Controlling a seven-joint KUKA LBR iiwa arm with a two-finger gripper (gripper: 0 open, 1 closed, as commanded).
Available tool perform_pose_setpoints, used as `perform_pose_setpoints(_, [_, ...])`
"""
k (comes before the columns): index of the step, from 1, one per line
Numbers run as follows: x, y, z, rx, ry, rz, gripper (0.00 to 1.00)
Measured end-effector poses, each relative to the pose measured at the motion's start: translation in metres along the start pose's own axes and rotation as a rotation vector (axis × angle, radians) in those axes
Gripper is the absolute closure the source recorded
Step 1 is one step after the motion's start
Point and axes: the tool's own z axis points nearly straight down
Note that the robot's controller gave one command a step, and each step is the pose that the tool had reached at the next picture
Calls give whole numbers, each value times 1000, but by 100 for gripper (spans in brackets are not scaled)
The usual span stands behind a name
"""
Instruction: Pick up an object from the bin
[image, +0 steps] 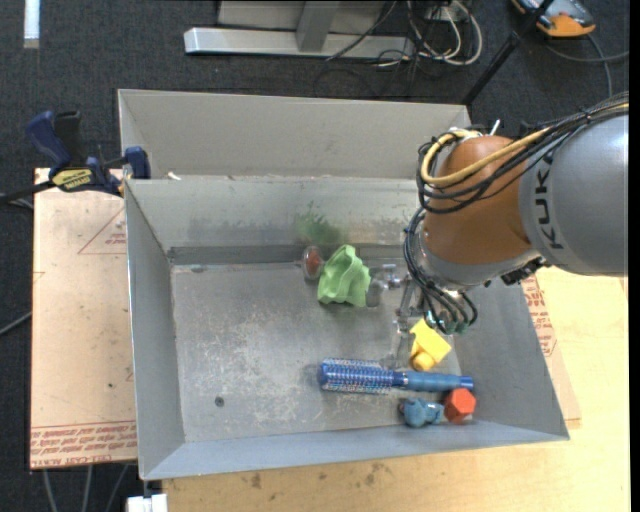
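My gripper hangs under the arm's orange cover in the right half of the bin. It is just left of a yellow block and right above the handle end of a blue hairbrush. The brush lies flat, with its bristle head pointing left. A crumpled green cloth sits to the gripper's upper left, near the back wall.
An orange-red piece and a small blue thing lie by the front right wall. A small reddish thing rests left of the cloth. The bin's left half is bare floor.
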Motion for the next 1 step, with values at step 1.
perform_pose_setpoints(1, [24,56,84,-2,1,-29,0])
